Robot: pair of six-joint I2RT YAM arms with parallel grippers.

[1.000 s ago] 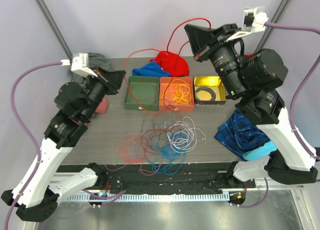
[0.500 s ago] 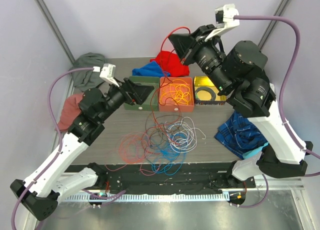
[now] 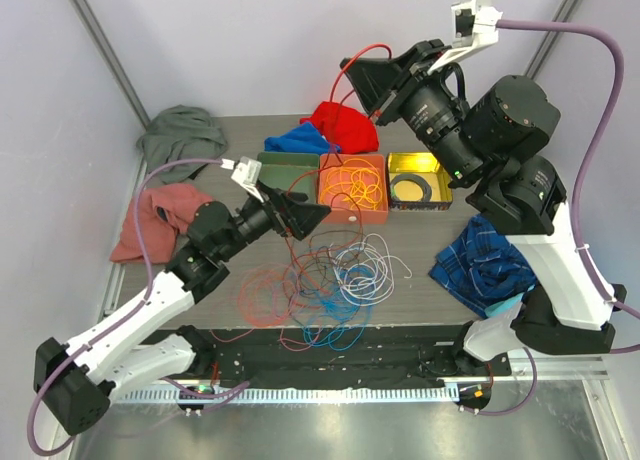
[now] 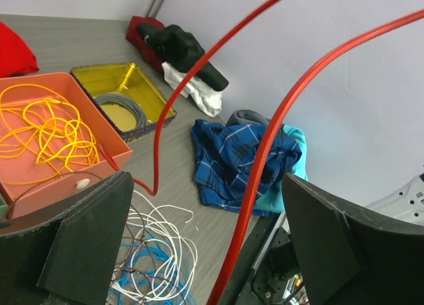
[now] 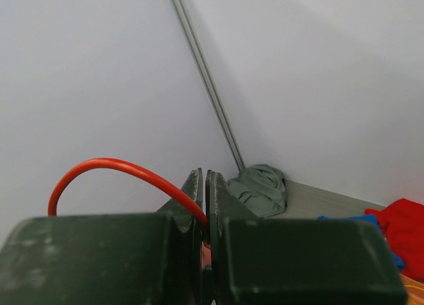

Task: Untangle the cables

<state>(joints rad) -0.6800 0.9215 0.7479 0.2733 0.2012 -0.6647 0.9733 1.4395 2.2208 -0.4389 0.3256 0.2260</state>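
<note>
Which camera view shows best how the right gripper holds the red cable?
Right wrist view: the right gripper is shut on the red cable. Top view shows the cable arching away, the grip tiny. Left wrist view shows only the cable, no grip.

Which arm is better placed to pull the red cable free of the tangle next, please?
Probably right: the right fingers are shut on the red cable, raised above the tangle; the left fingers are open, holding nothing.

The right fingers [image 5: 193, 187] pinch a red cable [image 5: 99, 162] arching left.
</note>
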